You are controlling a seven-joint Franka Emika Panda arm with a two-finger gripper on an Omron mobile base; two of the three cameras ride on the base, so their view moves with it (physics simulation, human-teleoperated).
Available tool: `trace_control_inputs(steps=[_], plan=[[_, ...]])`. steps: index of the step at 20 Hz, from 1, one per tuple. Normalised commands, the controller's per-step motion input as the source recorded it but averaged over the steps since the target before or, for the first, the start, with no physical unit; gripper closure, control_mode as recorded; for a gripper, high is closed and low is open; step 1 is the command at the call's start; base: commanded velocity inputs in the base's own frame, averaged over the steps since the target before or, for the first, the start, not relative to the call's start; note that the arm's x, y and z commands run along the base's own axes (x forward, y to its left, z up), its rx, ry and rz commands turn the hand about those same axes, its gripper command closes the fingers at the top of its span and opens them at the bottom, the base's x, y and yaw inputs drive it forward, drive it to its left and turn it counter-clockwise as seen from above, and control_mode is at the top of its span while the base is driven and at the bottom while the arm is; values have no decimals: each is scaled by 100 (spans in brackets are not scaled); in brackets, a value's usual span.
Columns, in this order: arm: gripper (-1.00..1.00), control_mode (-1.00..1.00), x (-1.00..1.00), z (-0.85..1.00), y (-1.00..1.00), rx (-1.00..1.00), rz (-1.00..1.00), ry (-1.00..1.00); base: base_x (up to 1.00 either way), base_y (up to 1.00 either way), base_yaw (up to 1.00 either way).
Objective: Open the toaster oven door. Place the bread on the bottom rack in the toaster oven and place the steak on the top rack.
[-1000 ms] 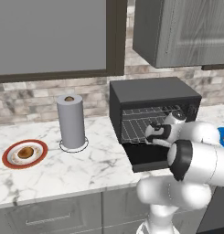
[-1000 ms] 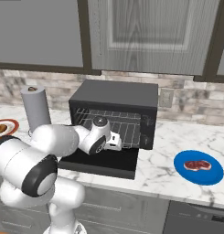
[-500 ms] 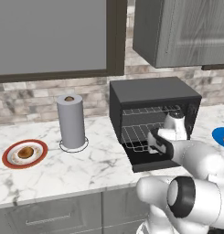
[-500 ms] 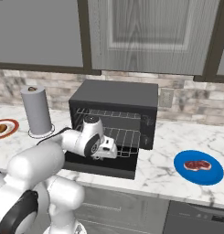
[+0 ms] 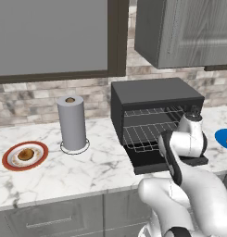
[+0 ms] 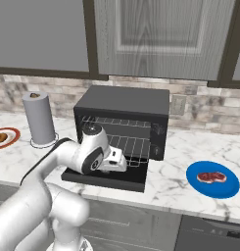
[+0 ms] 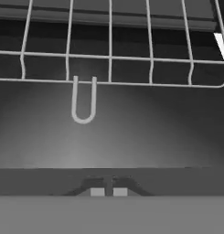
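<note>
- Since a second ago the arm has swung down and back from the oven mouth; the hand now hangs low over the lowered toaster oven door, while bread, steak and paper-towel roll have not shifted.
- Left base view: one toaster oven (image 5: 154,99) stands open on the bench (image 5: 101,169), its door (image 5: 147,163) flat and pointing toward the robot. Two wire shelves show inside, the top rack (image 5: 152,113) above the bottom rack (image 5: 145,135). One bread (image 5: 25,154) lies on a red-rimmed plate (image 5: 8,163) far to the arm's left, beyond the single paper-towel roll (image 5: 72,122). The arm's wrist covers the hand.
- Right base view: the hand (image 6: 120,164) sits just over the door's inner face, in front of the bottom rack. One steak (image 6: 211,177) rests on a blue plate (image 6: 229,185) well apart to the right, its long axis running left to right. With the door down, the bottom rack is judged the next target: the bread lies well off to the left, past the roll.
- Hand view: the bottom rack's front bar and its one loop handle (image 7: 83,103) lie ahead and a little left of centre. The two fingertips (image 7: 98,192) stand close together, nothing between them.
</note>
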Motion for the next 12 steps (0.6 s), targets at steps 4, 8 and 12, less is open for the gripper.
trace_control_inputs(steps=[4,8,12], plan=[[100,-100,-71,85,-19,0,2,0,0,0,0],[100,-100,-32,97,-4,0,2,0,0,0,0],[-100,-100,-18,62,1,0,1,0,0,0,0]])
